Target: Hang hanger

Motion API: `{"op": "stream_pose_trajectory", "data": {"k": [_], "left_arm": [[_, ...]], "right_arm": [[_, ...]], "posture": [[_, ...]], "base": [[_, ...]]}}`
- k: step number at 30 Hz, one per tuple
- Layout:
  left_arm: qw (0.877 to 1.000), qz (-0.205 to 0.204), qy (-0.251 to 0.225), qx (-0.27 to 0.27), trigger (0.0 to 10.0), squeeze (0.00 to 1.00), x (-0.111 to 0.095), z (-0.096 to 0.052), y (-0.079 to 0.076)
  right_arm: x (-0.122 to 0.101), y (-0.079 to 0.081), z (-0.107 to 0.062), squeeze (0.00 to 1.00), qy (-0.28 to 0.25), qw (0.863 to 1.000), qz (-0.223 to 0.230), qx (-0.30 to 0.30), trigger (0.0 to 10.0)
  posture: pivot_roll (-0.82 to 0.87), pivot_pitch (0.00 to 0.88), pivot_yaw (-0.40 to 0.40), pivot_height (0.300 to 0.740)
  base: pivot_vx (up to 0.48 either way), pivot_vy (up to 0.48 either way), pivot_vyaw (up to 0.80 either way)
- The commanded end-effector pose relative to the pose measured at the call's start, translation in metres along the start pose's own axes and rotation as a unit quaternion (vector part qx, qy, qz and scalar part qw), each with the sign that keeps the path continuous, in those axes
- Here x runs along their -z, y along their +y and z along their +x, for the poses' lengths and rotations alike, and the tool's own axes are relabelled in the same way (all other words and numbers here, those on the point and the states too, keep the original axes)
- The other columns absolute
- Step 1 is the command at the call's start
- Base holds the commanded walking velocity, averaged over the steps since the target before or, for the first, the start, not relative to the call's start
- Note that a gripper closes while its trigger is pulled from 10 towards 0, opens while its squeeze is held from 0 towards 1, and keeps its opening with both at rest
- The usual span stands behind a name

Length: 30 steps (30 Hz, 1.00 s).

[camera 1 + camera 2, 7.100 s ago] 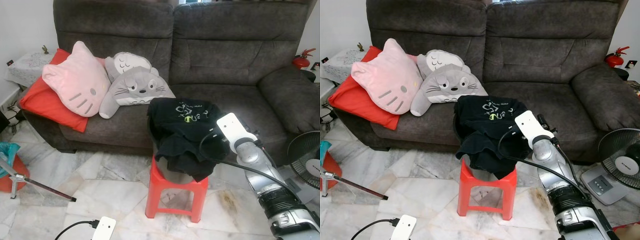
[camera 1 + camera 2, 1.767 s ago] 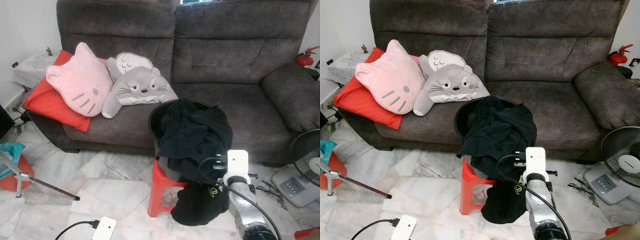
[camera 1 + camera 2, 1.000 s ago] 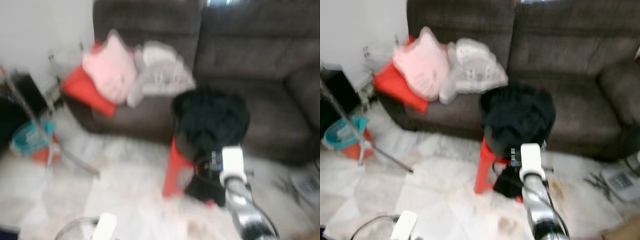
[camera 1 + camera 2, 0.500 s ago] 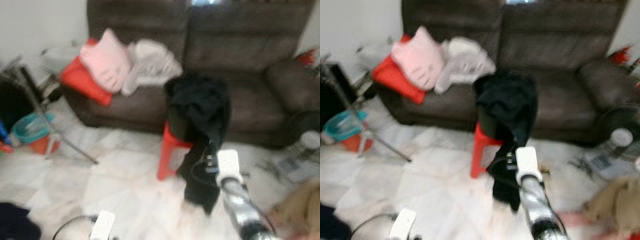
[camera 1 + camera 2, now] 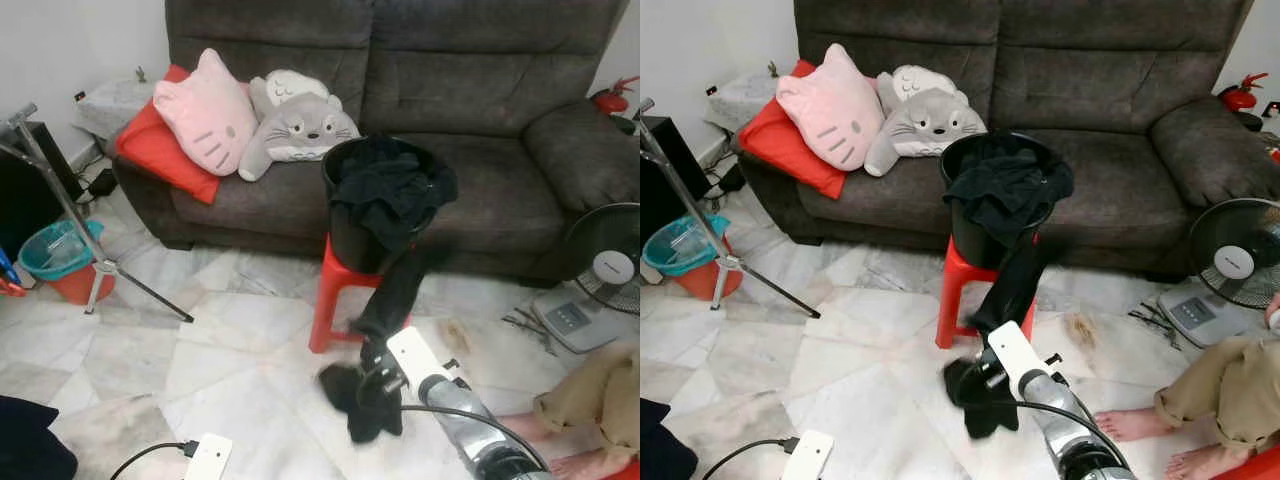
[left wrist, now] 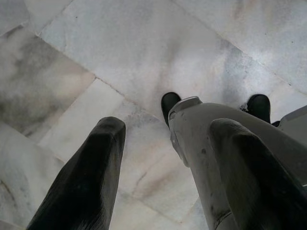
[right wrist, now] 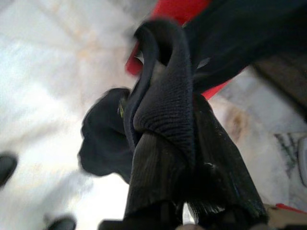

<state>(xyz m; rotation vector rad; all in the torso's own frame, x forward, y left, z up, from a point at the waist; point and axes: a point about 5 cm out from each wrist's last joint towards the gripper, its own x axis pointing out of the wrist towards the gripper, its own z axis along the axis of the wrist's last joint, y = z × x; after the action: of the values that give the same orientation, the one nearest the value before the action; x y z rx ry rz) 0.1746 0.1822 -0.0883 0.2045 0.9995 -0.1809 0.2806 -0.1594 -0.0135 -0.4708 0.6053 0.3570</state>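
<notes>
Black cloth is what you have in hand: your right gripper (image 7: 165, 143) has its fingers pinched shut on a fold of a black garment (image 5: 385, 300), which stretches up from the gripper toward 12 o'clock and swings free beside the black laundry bucket (image 5: 345, 235) on the red plastic stool (image 5: 330, 300), while its other end dangles in a bunch just above the marble floor (image 5: 220, 340). More dark clothes (image 5: 395, 185) are heaped over the bucket's rim. Your left gripper (image 6: 163, 158) hangs idle over the floor tiles with its two fingers spread wide and nothing between them. Judging by the task, you are at an early stage: the garment is fully drawn out of the bucket, and I can make out no hanger anywhere in these views, so I cannot tell you where it is. A slanted metal stand (image 5: 70, 215) rises at about 10 o'clock, beside a teal bin (image 5: 55, 250), but whether it is a place to hang anything is unclear. What seems left is to find the hanger and get the garment hung. Behind the stool sits a grey sofa (image 5: 480, 90) with a pink cat cushion (image 5: 205, 110) and a grey Totoro plush (image 5: 298, 125); a floor fan (image 5: 610, 265) stands at 3 o'clock, and a person's bare feet (image 5: 1130, 425) are close to your right arm, so swing with care.
</notes>
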Motion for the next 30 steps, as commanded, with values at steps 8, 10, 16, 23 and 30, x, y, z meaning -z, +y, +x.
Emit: {"op": "stream_pose_trajectory", "data": {"k": [8,10,16,23,30], "left_arm": [[1.000,0.003,0.002,0.000,10.0,0.00,0.000,0.000,0.002],[1.000,0.003,0.002,0.000,10.0,0.00,0.000,0.000,0.002],[1.000,0.004,0.003,-0.003,10.0,0.00,0.001,-0.001,0.004],[1.000,0.005,0.005,-0.005,10.0,0.00,0.002,-0.001,0.005],[1.000,0.001,0.004,-0.008,10.0,0.00,0.003,-0.001,0.005]], "right_arm": [[-0.023,-0.036,-0.002,0.00,-0.051,0.989,0.069,0.121,10.0],[-0.032,-0.046,-0.006,0.00,-0.090,0.975,0.125,0.162,10.0],[-0.051,-0.056,-0.016,0.00,-0.182,0.945,0.181,0.204,10.0],[-0.063,-0.052,-0.024,0.00,-0.235,0.929,0.164,0.232,10.0],[-0.057,-0.047,-0.026,0.00,-0.234,0.930,0.154,0.237,10.0]], "posture": [[0.05,0.000,-0.002,0.740],[0.05,0.000,0.000,0.740],[0.06,0.000,0.000,0.740],[0.06,0.000,0.002,0.740],[0.06,0.000,-0.002,0.740]], "base": [[0.000,0.000,0.00],[0.000,0.000,0.00],[0.000,0.000,0.00],[0.000,0.000,0.00],[0.000,0.000,0.00]]}}
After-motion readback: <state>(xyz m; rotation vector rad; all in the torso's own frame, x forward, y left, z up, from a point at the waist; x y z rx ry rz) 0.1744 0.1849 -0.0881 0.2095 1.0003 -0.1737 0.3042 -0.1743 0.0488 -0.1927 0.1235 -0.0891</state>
